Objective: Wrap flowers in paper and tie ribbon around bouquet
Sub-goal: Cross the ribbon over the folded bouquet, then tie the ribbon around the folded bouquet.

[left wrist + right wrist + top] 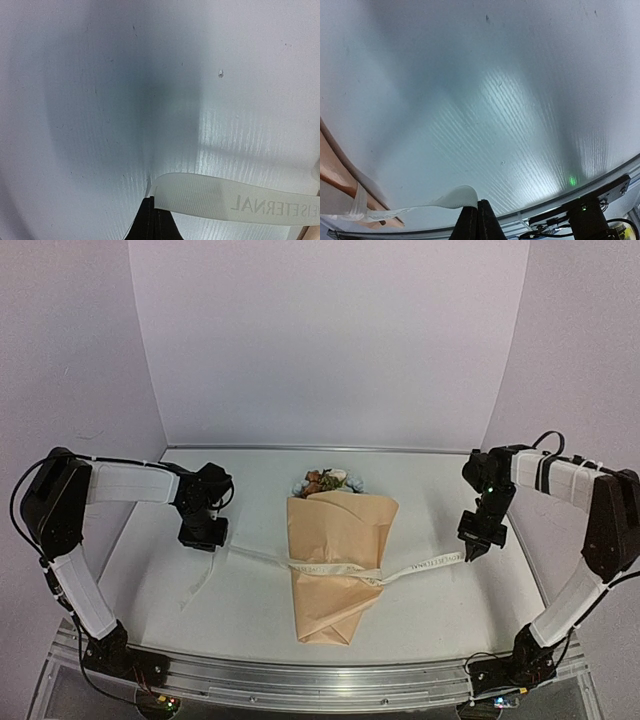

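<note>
The bouquet lies mid-table: a cone of tan paper (pixel 340 540) with its narrow end toward me and the flowers (pixel 328 482) showing at the far, wide end. The cream ribbon (pixel 330 567) crosses the cone and is knotted near its right edge. My left gripper (pixel 212 543) is shut on the ribbon's left stretch, and a loose tail trails toward the front. My right gripper (pixel 470 555) is shut on the right stretch. Each wrist view shows closed fingertips pinching it: left gripper (pixel 151 201) on the lettered ribbon (pixel 225 200), right gripper (pixel 478 204) on the ribbon (pixel 455 198). The paper (pixel 332 172) edges in there.
White walls close the table at the back and both sides. An aluminium rail (pixel 320 680) with both arm bases runs along the near edge; the rail (pixel 590 197) and wiring also show in the right wrist view.
</note>
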Available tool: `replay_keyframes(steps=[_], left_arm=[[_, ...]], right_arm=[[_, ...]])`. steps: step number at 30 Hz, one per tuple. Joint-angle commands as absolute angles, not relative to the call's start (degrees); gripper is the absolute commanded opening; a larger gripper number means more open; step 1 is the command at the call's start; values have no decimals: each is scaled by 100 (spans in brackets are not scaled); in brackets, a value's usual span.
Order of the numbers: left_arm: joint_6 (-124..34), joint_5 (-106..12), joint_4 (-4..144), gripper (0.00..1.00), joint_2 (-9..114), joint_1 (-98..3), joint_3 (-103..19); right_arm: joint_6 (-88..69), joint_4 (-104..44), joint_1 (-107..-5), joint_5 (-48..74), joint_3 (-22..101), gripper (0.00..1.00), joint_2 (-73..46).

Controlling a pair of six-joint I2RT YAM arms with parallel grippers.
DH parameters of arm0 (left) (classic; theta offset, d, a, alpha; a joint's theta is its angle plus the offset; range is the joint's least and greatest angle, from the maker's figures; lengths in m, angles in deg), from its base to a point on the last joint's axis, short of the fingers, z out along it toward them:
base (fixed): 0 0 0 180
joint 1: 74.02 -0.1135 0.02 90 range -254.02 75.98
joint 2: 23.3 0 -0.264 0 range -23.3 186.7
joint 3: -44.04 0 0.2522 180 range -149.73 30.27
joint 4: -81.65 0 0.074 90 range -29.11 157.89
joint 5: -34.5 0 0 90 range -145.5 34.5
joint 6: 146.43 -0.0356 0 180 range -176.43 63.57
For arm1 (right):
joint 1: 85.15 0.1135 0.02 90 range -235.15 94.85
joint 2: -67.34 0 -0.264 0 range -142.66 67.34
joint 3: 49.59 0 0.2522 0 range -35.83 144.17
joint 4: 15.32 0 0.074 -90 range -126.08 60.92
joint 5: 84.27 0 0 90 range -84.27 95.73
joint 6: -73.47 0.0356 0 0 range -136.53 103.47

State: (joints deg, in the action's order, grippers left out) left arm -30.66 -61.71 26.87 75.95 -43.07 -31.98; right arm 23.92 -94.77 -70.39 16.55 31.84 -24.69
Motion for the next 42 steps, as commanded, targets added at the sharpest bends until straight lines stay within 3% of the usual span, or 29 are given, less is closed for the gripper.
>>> replay_keyframes(steps=[1, 17, 22, 27, 31, 36, 38, 42], left_arm=[[-3232, -6352, 2563, 0, 7670, -4367, -3457], [-3365, -6530, 2456, 0, 7961, -4724, -3325], [-3462, -6447, 2471, 0, 7978, -4800, -3350], [-3750, -5749, 2921, 9, 7690, -4723, -3392], [-3974, -5573, 3031, 12, 7562, -4635, -3527], [-4164, -5596, 3010, 21, 7449, -4534, -3696], [-4225, -5616, 3021, 29, 7347, -4523, -3758], [-4425, -5690, 3127, 47, 7033, -4428, -3818]], right_arm=[[2194, -9644, -7437, 1070, 3622, 0, -2655], [2109, -9634, -8984, 956, 3368, 0, -2840], [2116, -9639, -9059, 1127, 3313, 0, -2958], [1869, -9321, -8788, 1381, 3112, 1, -2737], [1591, -9257, -8555, 1395, 3078, 15, -2530], [1260, -9255, -8315, 1366, 2993, 52, -2169], [1039, -9183, -8211, 1363, 2959, 61, -1945], [420, -8899, -7747, 1477, 2917, 68, -1640]])
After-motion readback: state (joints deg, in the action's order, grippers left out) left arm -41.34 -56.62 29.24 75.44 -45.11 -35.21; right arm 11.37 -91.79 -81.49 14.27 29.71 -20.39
